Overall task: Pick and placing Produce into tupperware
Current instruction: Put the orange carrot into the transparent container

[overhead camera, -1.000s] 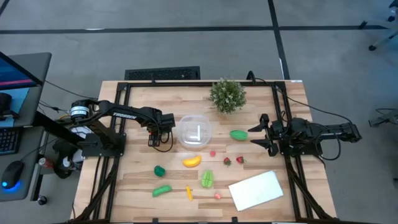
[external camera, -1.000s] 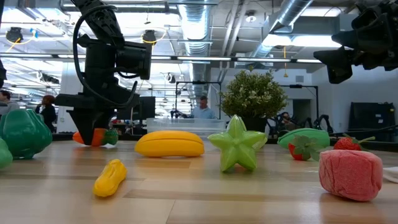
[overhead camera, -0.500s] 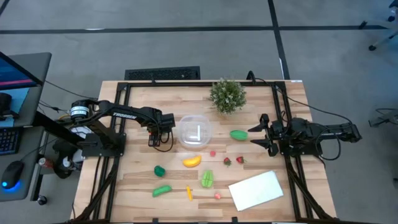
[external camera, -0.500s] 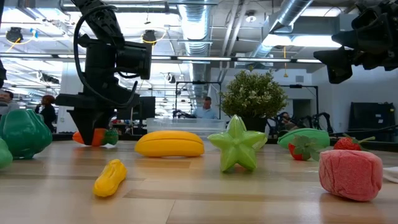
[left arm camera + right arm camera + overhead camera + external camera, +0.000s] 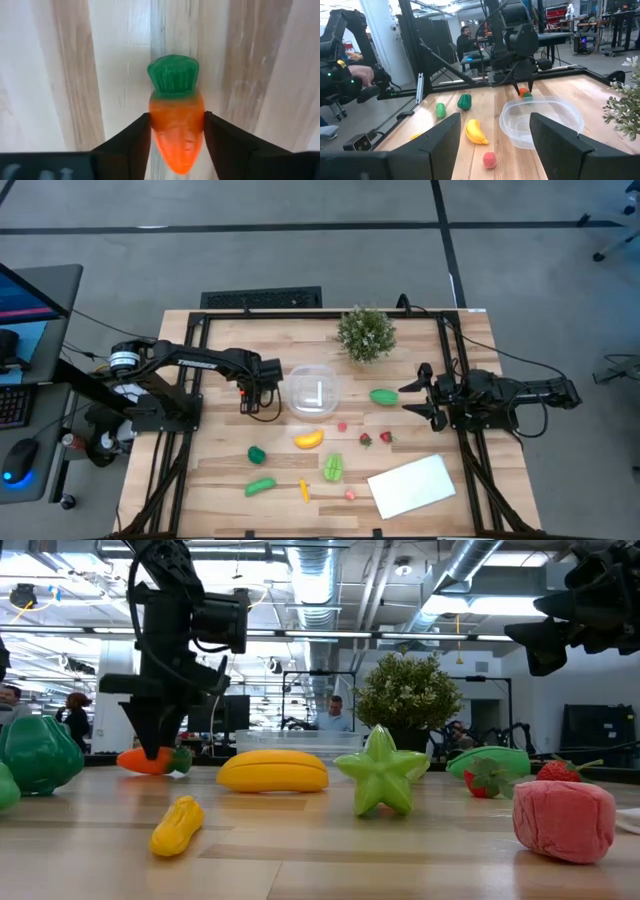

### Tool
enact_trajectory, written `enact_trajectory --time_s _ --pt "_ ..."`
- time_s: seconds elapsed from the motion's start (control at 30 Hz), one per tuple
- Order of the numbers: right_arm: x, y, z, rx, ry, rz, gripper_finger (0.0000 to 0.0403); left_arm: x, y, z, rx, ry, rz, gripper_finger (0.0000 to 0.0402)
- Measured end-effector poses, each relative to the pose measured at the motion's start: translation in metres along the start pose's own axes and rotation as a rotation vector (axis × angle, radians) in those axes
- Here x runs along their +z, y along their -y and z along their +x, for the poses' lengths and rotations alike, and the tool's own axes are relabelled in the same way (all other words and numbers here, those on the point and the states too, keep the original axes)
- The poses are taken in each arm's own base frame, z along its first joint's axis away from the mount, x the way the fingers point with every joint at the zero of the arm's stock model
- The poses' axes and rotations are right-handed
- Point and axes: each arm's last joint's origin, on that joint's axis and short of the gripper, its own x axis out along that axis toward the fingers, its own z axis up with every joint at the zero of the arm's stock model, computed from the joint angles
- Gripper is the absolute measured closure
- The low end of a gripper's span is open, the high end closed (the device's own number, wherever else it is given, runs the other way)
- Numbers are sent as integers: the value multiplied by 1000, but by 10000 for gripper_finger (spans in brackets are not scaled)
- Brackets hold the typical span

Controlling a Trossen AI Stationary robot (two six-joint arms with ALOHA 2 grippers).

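Note:
My left gripper (image 5: pixel 250 397) points down, left of the clear tupperware (image 5: pixel 313 392), and is shut on an orange carrot (image 5: pixel 176 131) with a green top (image 5: pixel 173 74). The rest of the produce lies on the table: a banana (image 5: pixel 309 439), a green star fruit (image 5: pixel 333 467), a green pepper (image 5: pixel 257 453), a green cucumber (image 5: pixel 260 486), two strawberries (image 5: pixel 376 438) and a green piece (image 5: pixel 384 395). My right gripper (image 5: pixel 410 396) waits open at the table's right side, level, touching nothing. My left gripper pinches the carrot's orange body (image 5: pixel 160 131) between its two fingers (image 5: pixel 135 137), coming from above and pointing down. The fingers lie across the carrot, whose green top sticks out past them. In the low view the carrot (image 5: pixel 150 761) lies about level right at the table; I cannot tell whether it is clear.
A bushy potted plant (image 5: pixel 366 332) stands at the table's far side, right of the middle. A flat white sheet (image 5: pixel 412 485) lies at the near right. A small yellow-orange piece (image 5: pixel 304 491) and a pink berry (image 5: pixel 350 495) lie near the front edge.
My left gripper's fingers have drawn together onto the carrot, and the hand has risen a little. The carrot stays about where it was, beside the tupperware.

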Motion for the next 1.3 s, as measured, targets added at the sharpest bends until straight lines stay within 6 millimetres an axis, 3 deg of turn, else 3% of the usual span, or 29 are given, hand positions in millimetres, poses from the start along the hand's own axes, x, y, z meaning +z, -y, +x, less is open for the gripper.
enact_trajectory --time_s 0.2,0.77,1.3 --pt "0 0 0 0 0 0 171 0 0 0 -9 3 -21 263" --pt "0 0 0 0 1 1 171 1 1 0 -33 22 -49 178" --pt "0 0 0 0 1 1 171 -6 3 15 -28 22 -39 170"
